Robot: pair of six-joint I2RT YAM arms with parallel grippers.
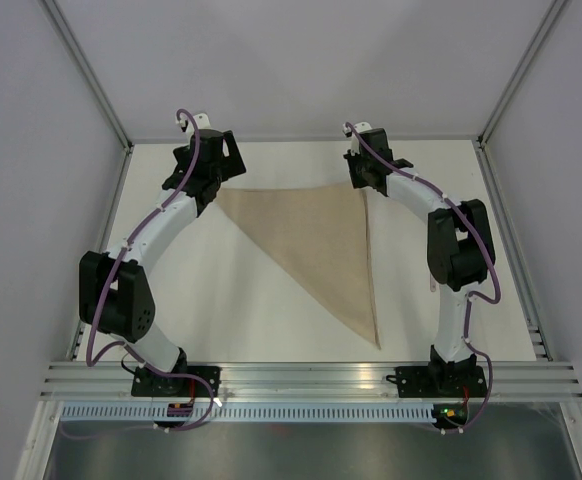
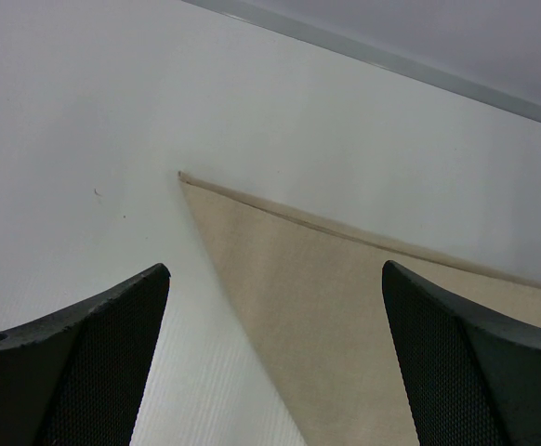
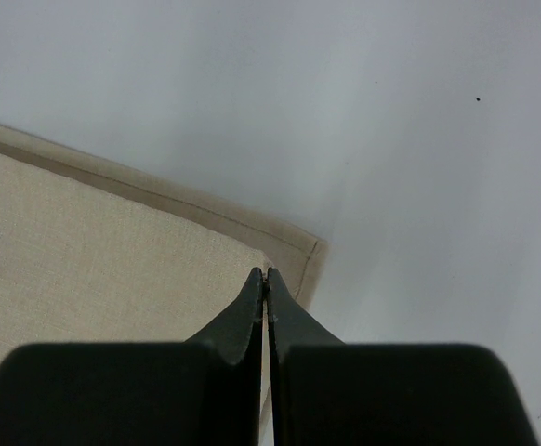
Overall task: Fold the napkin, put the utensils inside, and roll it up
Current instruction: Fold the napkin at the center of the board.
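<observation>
The tan napkin (image 1: 321, 240) lies on the white table folded into a triangle, its long point reaching toward the near edge. My left gripper (image 1: 213, 172) hovers over the napkin's (image 2: 345, 316) far left corner; in the left wrist view this gripper (image 2: 275, 268) is wide open with nothing between its fingers. My right gripper (image 1: 367, 178) is at the far right corner. In the right wrist view it (image 3: 267, 271) is shut, tips pinching the top layer's corner of the napkin (image 3: 85, 251), the lower layer's hem showing just beyond. The utensils are mostly out of view, a small piece showing beside my right arm.
Grey walls enclose the table on the left, right and back. An aluminium rail (image 1: 311, 380) carrying both arm bases runs along the near edge. The white table (image 1: 271, 330) surrounds the napkin.
</observation>
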